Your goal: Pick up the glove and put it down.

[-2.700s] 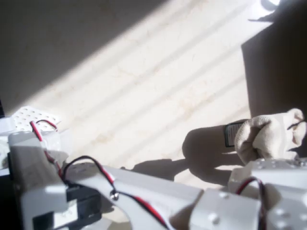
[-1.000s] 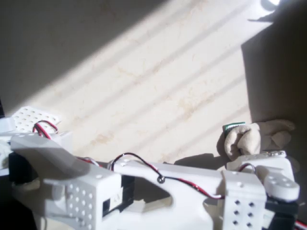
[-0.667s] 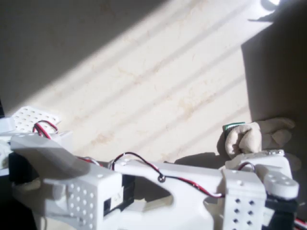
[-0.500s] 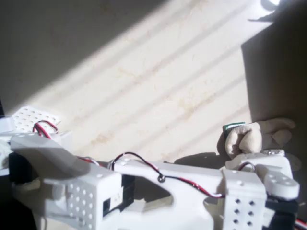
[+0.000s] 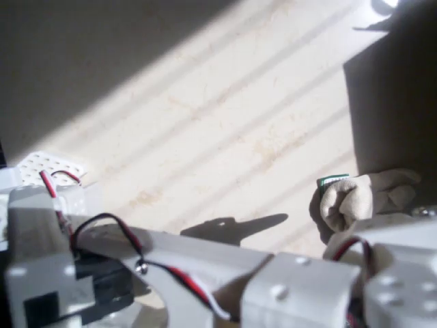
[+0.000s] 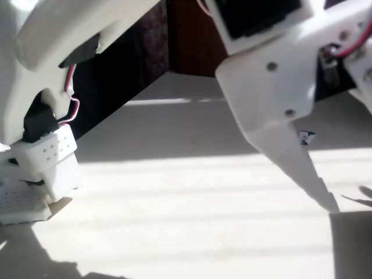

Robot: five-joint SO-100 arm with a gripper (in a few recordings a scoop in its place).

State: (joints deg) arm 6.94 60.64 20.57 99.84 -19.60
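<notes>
One glove (image 5: 369, 197) lay on the bench (image 5: 225, 130), seemingly put down; the gripper (image 6: 302, 168) looked empty, its opening unclear.

Item count: one glove (image 5: 365, 198), one small green-edged card (image 5: 332, 180), and one white robot arm (image 5: 205, 273) were present.

Cream glove (image 5: 369, 196), green-edged card (image 5: 331, 181), white arm (image 5: 205, 266), red-black wires (image 5: 102, 229).

White printed arm (image 5: 205, 263); red-and-black cables (image 5: 102, 225); small screws; tapered white finger (image 6: 290, 157)
</notes>
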